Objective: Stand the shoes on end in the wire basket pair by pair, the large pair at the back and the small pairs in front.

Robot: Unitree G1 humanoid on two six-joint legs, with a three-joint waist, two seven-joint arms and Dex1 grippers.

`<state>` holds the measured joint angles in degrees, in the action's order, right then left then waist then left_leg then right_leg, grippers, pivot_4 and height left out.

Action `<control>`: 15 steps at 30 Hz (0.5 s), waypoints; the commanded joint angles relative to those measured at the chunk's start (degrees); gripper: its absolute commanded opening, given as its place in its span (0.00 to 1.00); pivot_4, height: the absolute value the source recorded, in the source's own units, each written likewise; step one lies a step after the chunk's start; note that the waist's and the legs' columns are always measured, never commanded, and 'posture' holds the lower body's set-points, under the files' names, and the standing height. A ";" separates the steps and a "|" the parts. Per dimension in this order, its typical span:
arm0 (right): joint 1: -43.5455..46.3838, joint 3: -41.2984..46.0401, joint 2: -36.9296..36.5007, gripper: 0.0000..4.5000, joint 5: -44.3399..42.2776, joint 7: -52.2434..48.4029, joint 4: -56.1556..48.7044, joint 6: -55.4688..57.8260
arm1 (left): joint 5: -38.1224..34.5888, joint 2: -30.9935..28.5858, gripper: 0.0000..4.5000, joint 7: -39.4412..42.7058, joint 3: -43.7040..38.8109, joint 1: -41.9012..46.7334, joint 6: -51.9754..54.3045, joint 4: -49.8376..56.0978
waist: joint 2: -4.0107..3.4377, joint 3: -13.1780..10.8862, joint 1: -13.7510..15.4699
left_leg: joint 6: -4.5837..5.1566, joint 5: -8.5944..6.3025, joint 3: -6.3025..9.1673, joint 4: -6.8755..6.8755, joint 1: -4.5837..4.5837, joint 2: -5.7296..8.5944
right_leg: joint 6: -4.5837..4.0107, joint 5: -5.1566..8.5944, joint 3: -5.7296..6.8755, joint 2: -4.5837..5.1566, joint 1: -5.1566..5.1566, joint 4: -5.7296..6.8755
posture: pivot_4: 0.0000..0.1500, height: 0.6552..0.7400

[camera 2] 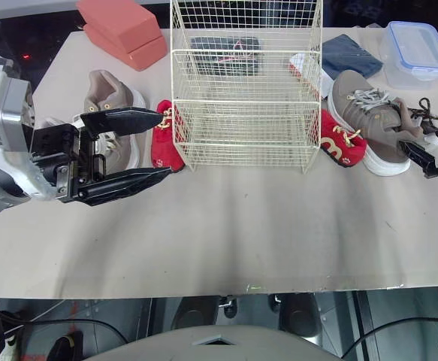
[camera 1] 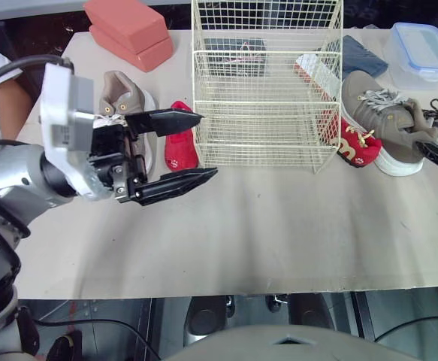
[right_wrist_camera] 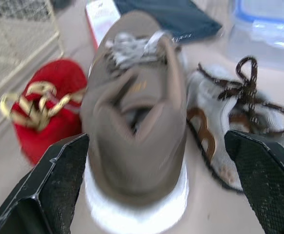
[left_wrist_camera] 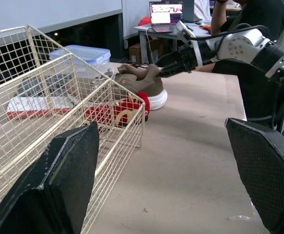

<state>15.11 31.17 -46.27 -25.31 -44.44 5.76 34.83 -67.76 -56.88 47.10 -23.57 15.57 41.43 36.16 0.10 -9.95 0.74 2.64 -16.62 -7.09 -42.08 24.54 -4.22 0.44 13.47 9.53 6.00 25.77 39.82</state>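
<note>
Your large pair is tan suede with white soles and pale laces. The left tan shoe (camera 1: 125,96) lies on the tabletop (camera 1: 264,226) to the left of the wire basket (camera 1: 267,83), and the right tan shoe (camera 1: 380,124) lies to its right. The left red shoe (camera 1: 179,143) and the gold-laced right red shoe (camera 1: 357,144) lie just beside the basket's front corners. A small white-and-brown shoe (right_wrist_camera: 219,122) with dark laces lies beyond the right tan shoe. A dark flat item (camera 2: 226,53) shows through the mesh; you can't tell whether it lies inside. A lidded clear box (camera 1: 423,49) stands right of the basket. Your left tool (camera 1: 208,144) hangs left of the basket, fingers apart. Your right tool (right_wrist_camera: 156,139) is spread wide, one finger either side of the right tan shoe's heel.
</note>
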 commanded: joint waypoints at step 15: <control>1.92 -5.00 1.24 0.28 -1.08 3.10 0.81 1.33 | 2.80 0.44 1.00 4.98 0.33 -0.30 -2.69 -0.32 | 0.01 0.01 -0.02 | 0.00 0.00 -0.02 -0.02 -0.01 0.00 | 0.00 0.00 0.00 -0.02 -0.01 0.01 | 1.00 0.36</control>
<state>17.74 26.69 -44.95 -26.43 -41.52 7.70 36.01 -65.36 -56.56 51.36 -22.32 15.36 40.21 36.08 0.11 -9.93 0.72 2.64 -16.62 -7.11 -42.10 24.53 -4.22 0.44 13.46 9.52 5.98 25.77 39.84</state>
